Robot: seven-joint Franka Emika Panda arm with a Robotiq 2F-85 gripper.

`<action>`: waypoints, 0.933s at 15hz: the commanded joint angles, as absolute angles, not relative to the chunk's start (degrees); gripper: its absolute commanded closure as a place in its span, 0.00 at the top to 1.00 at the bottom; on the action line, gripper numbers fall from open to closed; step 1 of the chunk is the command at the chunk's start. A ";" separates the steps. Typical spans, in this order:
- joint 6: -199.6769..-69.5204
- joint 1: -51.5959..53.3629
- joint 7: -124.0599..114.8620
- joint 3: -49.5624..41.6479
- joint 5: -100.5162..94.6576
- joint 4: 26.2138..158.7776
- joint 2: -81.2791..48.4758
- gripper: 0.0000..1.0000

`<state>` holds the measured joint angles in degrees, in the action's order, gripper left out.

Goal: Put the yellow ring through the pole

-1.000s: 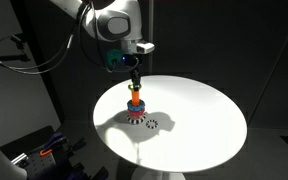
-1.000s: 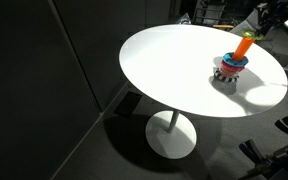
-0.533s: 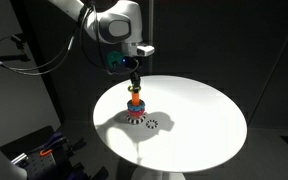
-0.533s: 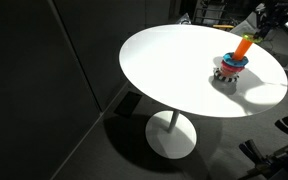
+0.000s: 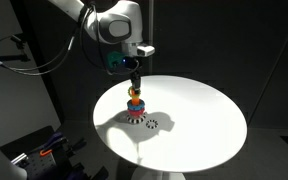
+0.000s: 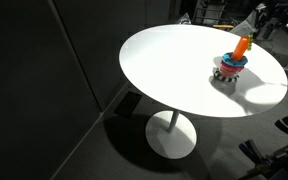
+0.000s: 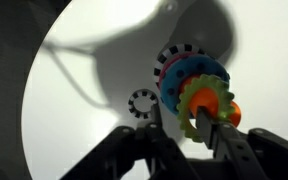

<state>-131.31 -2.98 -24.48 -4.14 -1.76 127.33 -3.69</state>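
Hand: your hand (image 5: 134, 84) hangs straight above the toy stacker, with the fingers pointing down. In the wrist view one dark finger overlaps the yellow ring and the other is off to its left. I cannot tell if they touch it.
Yellow ring: the yellow ring (image 7: 200, 97) has a toothed edge like a gear. It is at the top of the stack, partly covered by one finger in the wrist view, and looks off to one side of the pole. I cannot tell how far down the pole it sits.
Pole: the pole (image 5: 135, 104) stands upright on the bench, toward the edge that is on the left side in this exterior view.
Other rings on the pole: a blue ring (image 7: 230, 113) is just under the yellow one. Below it is a red ring (image 7: 206, 74).
Loose ring: a dark ring with white dots (image 5: 152, 124) lies flat on the bench, just beside the stacker and not touching it.
Bench: the bench (image 6: 174, 70) is round and white and stands on one central foot.
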 commanded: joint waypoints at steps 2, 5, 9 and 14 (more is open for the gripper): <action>-130.27 -3.09 -24.35 -4.44 -1.94 125.86 -4.25 0.81; -130.18 -3.14 -24.26 -4.51 -1.84 125.78 -4.31 1.00; -130.00 -3.11 -24.43 -4.55 -1.88 125.64 -4.28 1.00; -129.80 -2.95 -24.95 -4.46 -2.13 125.12 -4.75 1.00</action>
